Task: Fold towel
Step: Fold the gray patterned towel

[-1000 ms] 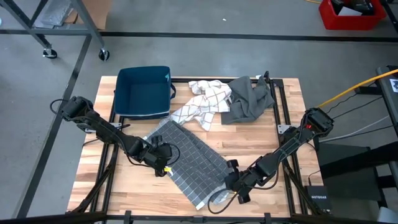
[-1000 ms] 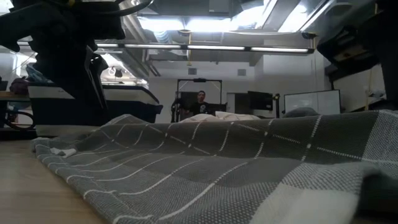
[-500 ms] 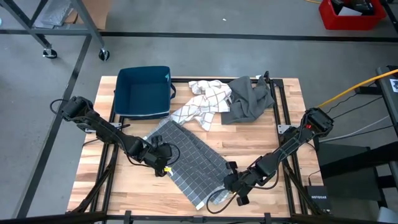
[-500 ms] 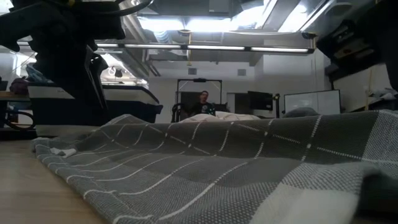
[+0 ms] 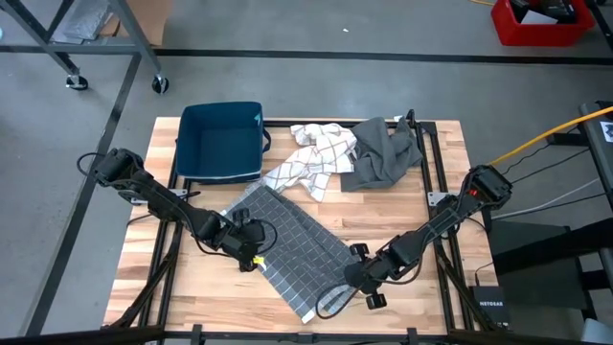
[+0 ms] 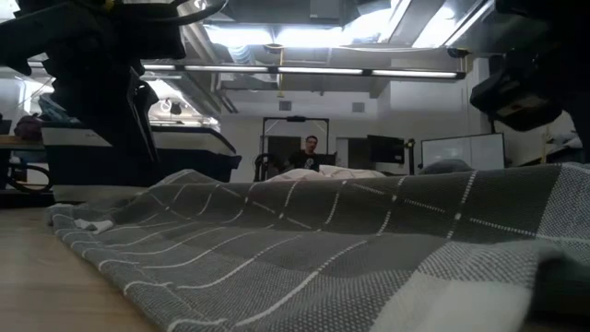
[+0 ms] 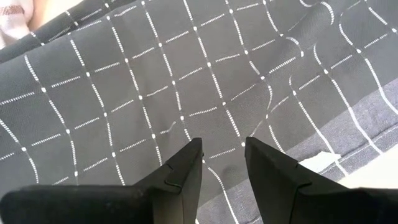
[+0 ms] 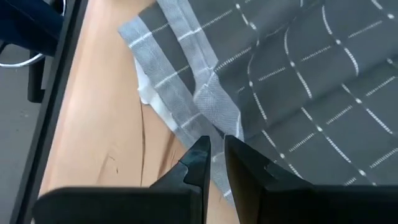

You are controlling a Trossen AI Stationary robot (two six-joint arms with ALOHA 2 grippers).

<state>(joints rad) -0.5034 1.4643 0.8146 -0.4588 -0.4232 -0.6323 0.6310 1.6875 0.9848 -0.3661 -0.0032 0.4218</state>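
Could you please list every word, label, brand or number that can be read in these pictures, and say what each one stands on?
"NETGEAR": faint white lettering, only just readable, on the dark box beside the table's right edge, in the high view.
The small white tag at the grey checked towel's edge: no print can be made out.
The blue bin, the white checked towel and the plain grey cloth: no text visible.

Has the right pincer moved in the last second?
Yes. In the high view the right pincer has swung slightly toward the table's far side, along the grey checked towel's right edge; the towel looks unmoved.
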